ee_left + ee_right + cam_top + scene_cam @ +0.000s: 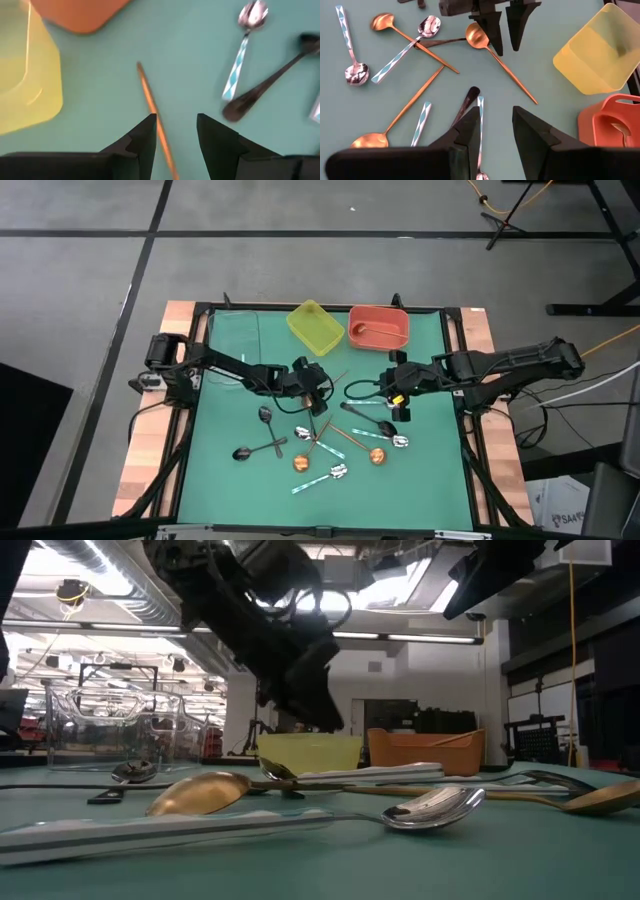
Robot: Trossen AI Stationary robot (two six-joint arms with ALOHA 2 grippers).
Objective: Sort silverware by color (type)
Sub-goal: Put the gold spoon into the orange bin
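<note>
Several small spoons lie scattered on the green mat [225,395]: black ones [265,416], copper ones [300,463] and silver ones with pale teal handles [335,473]. My left gripper [176,127] is open and low over the mat's middle. Its fingers stand either side of a copper spoon's handle [149,97], close behind the bowl [476,32]. That spoon lies flat on the mat. My right gripper [496,125] hangs open higher up, right of centre [400,400], over a black spoon [469,97] and a teal-handled one [480,120], with nothing between its fingers.
A yellow bin [317,327] and an orange bin [378,327] stand at the mat's far edge; a spoon [620,131] lies in the orange one. A clear container [115,725] stands at the far left. The spoons crowd the mat's middle and near part.
</note>
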